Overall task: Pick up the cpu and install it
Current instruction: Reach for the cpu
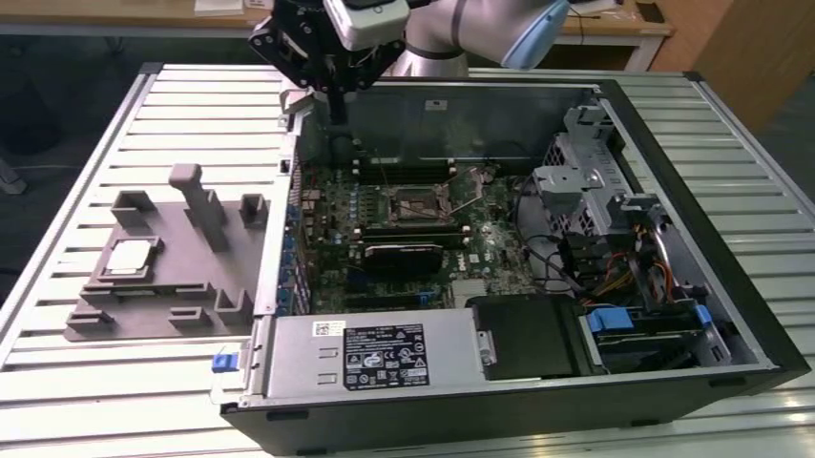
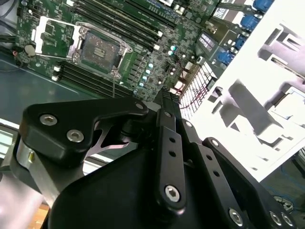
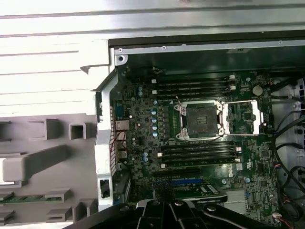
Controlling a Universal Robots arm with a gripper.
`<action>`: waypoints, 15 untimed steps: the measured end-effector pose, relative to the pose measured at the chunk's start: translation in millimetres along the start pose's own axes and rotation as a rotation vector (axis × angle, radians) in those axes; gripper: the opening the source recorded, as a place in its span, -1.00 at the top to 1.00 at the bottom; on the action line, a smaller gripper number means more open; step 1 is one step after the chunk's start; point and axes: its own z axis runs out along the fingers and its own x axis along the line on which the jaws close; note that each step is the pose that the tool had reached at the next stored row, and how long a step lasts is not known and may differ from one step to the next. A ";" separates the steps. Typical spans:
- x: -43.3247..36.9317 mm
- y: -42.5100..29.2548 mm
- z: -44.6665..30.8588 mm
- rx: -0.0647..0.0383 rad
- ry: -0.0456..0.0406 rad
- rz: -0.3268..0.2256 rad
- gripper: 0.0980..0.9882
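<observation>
The end effector [image 1: 339, 114] is clenched on nothing, above the computer case [image 1: 510, 420]. In the exterior view, the cpu [image 1: 132, 258] sits in the grey holder [image 1: 178, 298], at 8 o'clock from it. I think a crooked grab could drop it or bend the open socket [image 1: 414, 203] pins.

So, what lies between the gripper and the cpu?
In the exterior view: bare table slats, then the upright posts of the grey fixture, on which the cpu lies.

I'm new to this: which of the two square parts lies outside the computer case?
The cpu, silvery, resting on the grey fixture; the black socket sits inside on the board.
</observation>
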 end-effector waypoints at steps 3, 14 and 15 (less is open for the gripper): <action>3.7 -0.3 -0.1 0.000 0.0000 0.000 0.98; 19.4 -1.4 -0.6 0.000 0.0000 0.000 0.98; 20.8 -1.6 -0.6 0.000 -0.0001 0.000 0.98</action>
